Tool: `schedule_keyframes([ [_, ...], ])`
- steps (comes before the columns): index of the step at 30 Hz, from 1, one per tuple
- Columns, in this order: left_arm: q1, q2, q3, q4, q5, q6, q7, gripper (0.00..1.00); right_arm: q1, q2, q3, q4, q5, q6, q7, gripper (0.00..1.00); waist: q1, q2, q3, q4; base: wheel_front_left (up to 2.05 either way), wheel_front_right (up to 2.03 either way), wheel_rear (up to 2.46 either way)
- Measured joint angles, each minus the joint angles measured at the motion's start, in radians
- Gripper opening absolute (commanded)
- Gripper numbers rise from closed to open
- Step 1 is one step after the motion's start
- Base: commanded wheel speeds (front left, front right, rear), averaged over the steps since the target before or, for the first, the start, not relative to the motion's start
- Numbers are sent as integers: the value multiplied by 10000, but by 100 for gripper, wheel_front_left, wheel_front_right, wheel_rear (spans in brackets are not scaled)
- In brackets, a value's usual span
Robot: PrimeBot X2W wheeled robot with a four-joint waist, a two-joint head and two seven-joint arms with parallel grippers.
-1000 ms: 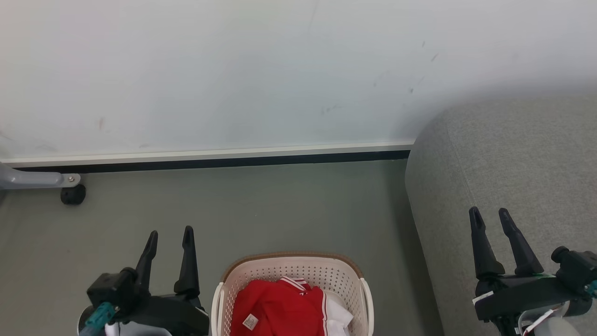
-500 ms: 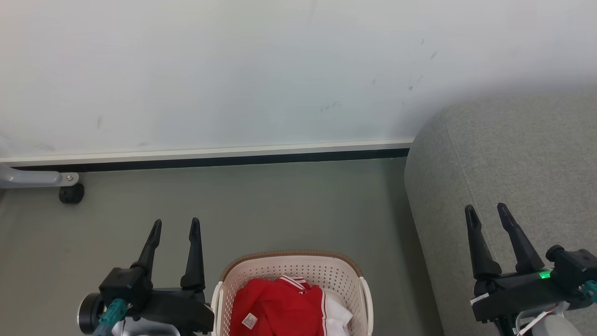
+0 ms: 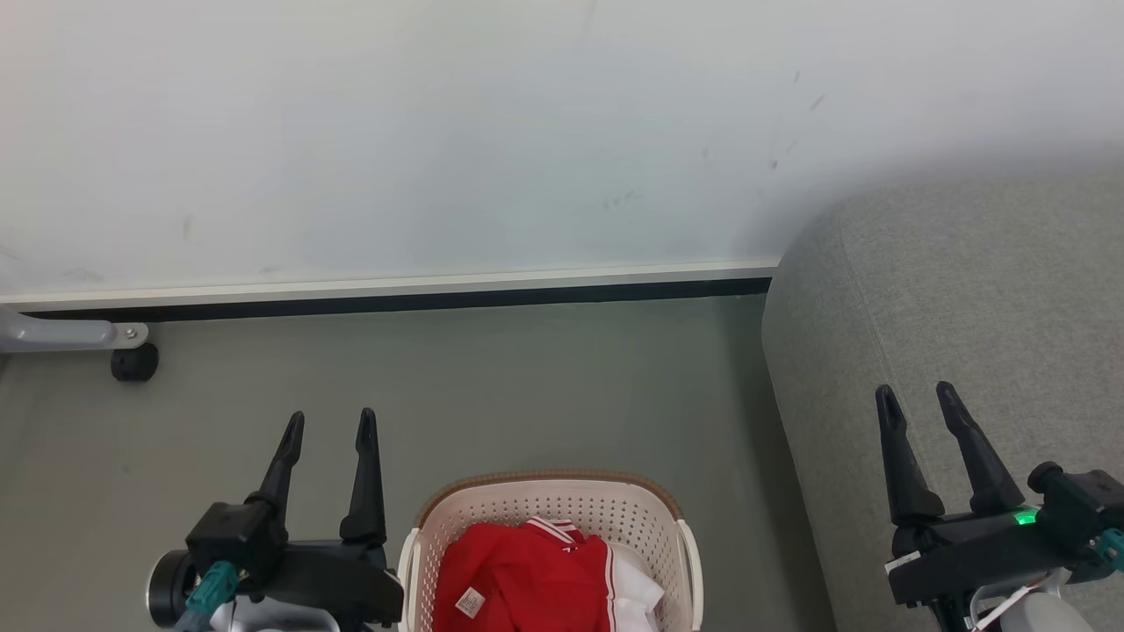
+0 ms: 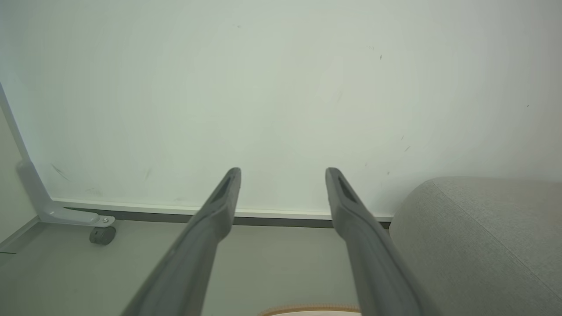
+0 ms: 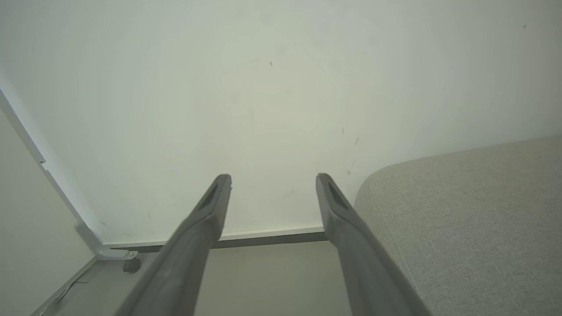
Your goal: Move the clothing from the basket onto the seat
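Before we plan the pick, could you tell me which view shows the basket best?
The head view: the basket sits at its bottom edge, with the perforated far wall and the clothing inside visible. The left wrist view catches a sliver of its brown rim at the bottom edge.

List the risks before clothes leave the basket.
The basket sits cut off at the head view's bottom edge, so a reach for the clothing may be poorly seen. The open left gripper stands close beside its rim and could knock it. Fabric could fall on the floor before the seat.
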Motion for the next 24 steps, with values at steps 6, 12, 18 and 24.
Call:
schedule_keyframes([
  [6, 1, -29, 48, 0, 27, -42, 0, 100, 0, 48, -59, 27, -151, 36, 0, 100, 0, 0, 3, -33, 0, 0, 0],
  [12, 15, -44, 148, -59, 90, -98, 0, 100, -2, 151, -61, 23, -174, 113, 0, 100, 0, 0, 40, -140, 0, 0, 0],
  [18, 12, -86, 138, -100, 136, -174, 0, 100, -2, 161, -159, -2, -176, 157, -2, 100, 0, 0, 171, -255, 0, 0, 0],
  [24, 12, -113, 144, -151, 190, -209, 0, 100, -21, 199, -188, -54, -245, 198, -13, 100, 0, 0, 346, -346, 0, 0, 0],
])
